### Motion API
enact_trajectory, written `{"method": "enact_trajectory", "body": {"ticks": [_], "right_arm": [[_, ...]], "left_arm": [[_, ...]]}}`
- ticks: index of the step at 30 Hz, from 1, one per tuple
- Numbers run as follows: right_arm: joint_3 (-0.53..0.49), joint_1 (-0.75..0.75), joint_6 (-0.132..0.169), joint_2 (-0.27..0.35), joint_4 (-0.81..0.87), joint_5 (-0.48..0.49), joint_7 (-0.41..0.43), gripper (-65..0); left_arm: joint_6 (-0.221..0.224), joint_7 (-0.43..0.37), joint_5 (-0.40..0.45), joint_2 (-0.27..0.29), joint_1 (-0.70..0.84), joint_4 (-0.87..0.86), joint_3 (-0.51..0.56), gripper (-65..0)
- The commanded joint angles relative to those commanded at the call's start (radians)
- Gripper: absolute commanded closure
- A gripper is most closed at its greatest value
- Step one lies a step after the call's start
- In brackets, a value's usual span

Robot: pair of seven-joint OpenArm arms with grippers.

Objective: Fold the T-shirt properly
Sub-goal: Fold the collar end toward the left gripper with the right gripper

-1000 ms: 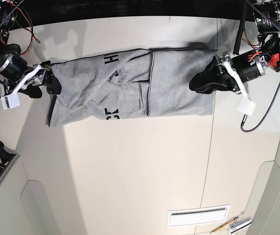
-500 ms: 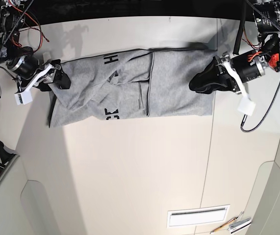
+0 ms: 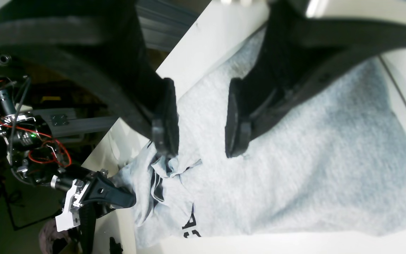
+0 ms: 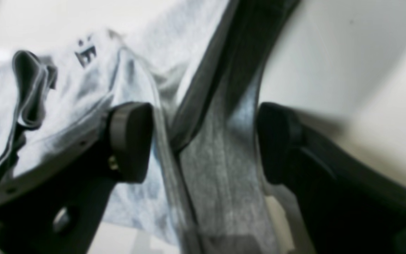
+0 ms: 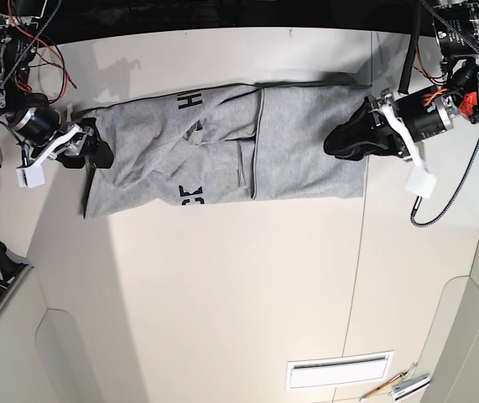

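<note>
The grey T-shirt [image 5: 298, 134] lies flat across the far part of the white table [image 5: 222, 294], folded over itself, with black lettering [image 5: 191, 195] showing on its left half. My left gripper [image 5: 333, 143] hovers over the shirt's right end. In the left wrist view the left gripper [image 3: 201, 120] is open above the plain grey cloth [image 3: 294, 169]. My right gripper [image 5: 96, 153] is at the shirt's left edge. In the right wrist view the right gripper [image 4: 203, 141] is open, with a fold of the shirt's edge [image 4: 206, 169] between its fingers.
The table's far edge runs just behind the shirt. A white slotted plate [image 5: 338, 370] and small tools [image 5: 398, 386] lie near the front right. Red wires and cables hang by both arm bases. A black cable [image 5: 453, 197] loops at the right.
My right gripper pushed in toward the shirt's left edge, then drew back slightly left and nearer the front. The left arm and the shirt have hardly moved.
</note>
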Motion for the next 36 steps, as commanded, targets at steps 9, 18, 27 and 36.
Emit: {"method": "enact_trajectory", "body": {"ticks": [9, 18, 27, 36], "right_arm": [[-0.129, 0.004, 0.012, 0.001, 0.026, 0.037, -0.021, -45.1], [-0.133, 0.014, 0.012, 0.001, 0.056, 0.056, -0.039, -45.1], [-0.132, 0.014, 0.012, 0.001, 0.056, 0.079, -0.044, -1.5], [-0.003, 0.047, 0.012, 0.028, 0.137, 0.089, -0.09, 0.0]], "left_arm": [[0.0, -0.007, -0.001, 0.0, -0.001, 0.0, 0.0, -23.0], [0.0, 0.015, -0.056, 0.0, -0.005, 0.004, 0.0, -23.0], [0.0, 0.057, -0.093, 0.0, -0.005, 0.042, 0.0, -23.0], [0.0, -0.033, 0.153, 0.0, 0.001, 0.041, 0.0, -23.0]]}}
